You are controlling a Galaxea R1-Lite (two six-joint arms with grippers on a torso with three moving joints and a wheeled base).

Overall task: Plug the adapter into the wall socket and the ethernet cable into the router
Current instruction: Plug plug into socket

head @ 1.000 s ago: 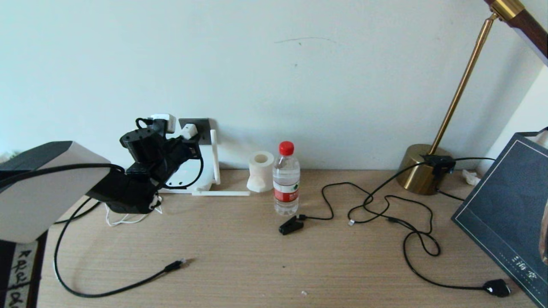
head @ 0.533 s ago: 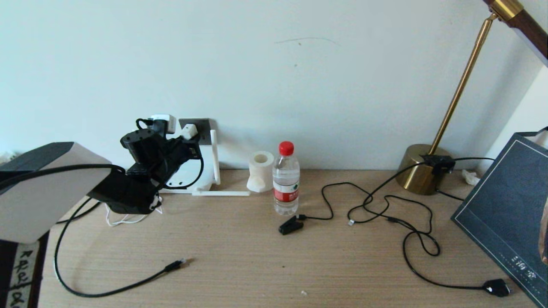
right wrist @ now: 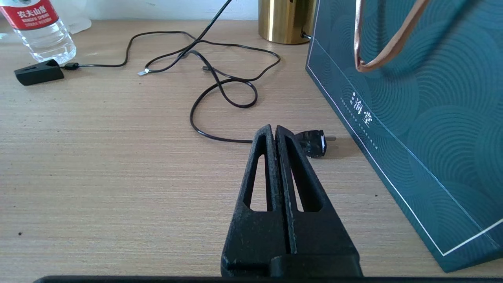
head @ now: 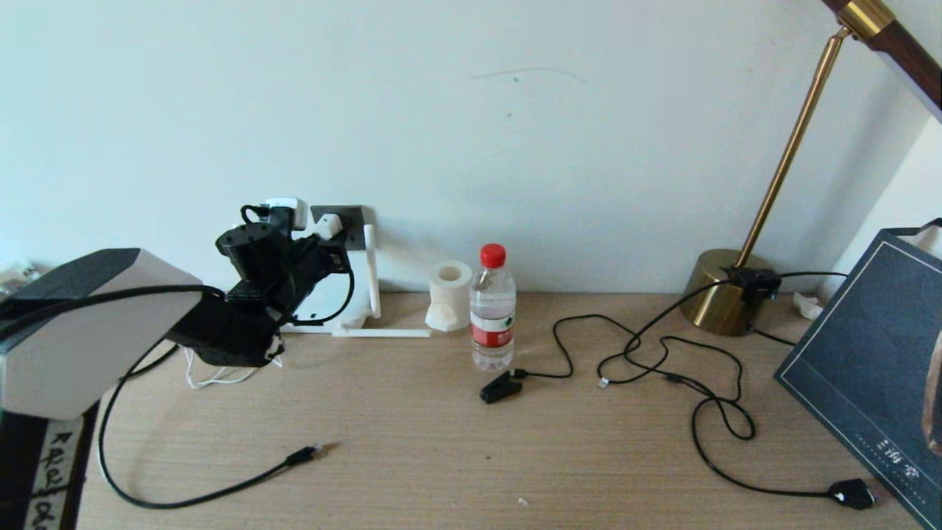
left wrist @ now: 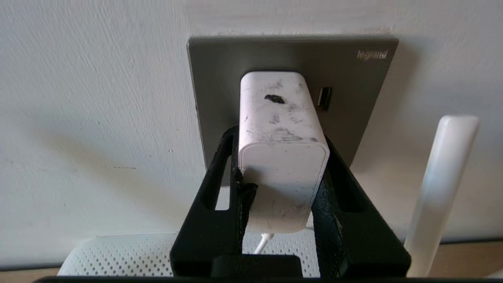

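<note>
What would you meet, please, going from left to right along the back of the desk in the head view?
Left gripper holding the adapter at the socket → toilet roll → water bottle → brass lamp base → dark bag.

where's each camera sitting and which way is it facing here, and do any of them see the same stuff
Head view: high on the robot, looking forward and down over the desk to the wall; the left arm shows, reaching the wall socket.
Left wrist view: behind the left gripper, facing the wall; its fingers clamp the adapter against the socket, router beneath.
Right wrist view: low over the desk behind the shut right gripper, facing a water bottle and a dark bag.
Shared: head and left wrist views both show the socket; head and right wrist views both show the bottle.
</note>
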